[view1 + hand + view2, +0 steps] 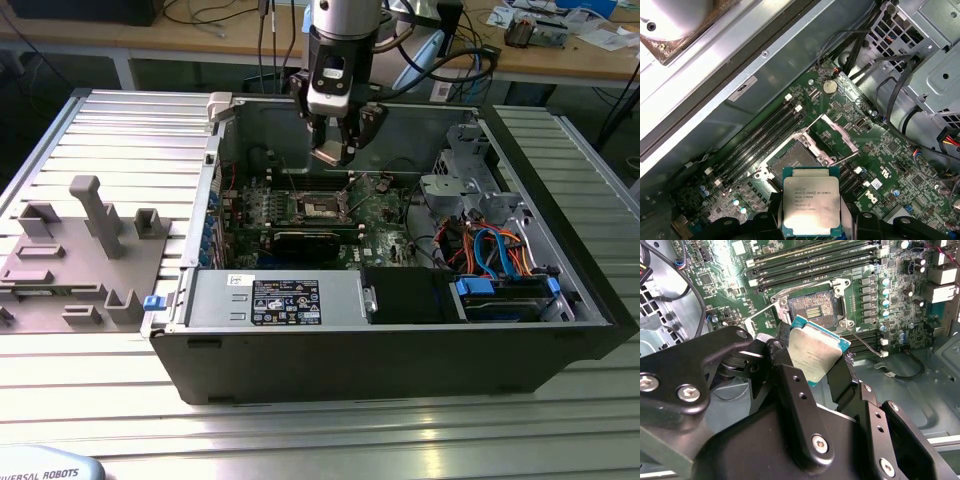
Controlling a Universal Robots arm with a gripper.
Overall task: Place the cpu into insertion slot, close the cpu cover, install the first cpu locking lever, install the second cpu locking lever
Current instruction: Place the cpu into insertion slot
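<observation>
My gripper [335, 152] hangs inside the open computer case, above the green motherboard. It is shut on the cpu [811, 200], a flat square chip with a dull silver top, held by two opposite edges between the black fingers [842, 377]. In both wrist views the cpu [815, 354] floats above the board, close to the insertion slot [795, 161] but apart from it. The dark square insertion slot [812, 307] lies bare, and the cpu cover [836, 131] stands swung up beside it. Thin wire locking levers [847, 157] stick out beside the socket, unlatched.
Long memory slots [757, 142] flank the socket. A black card [310, 240] lies nearer the case front, beside the power supply [270, 300]. A drive cage with blue and orange cables [495, 255] fills the exterior view's right. A grey fixture tray [80, 250] sits outside the case.
</observation>
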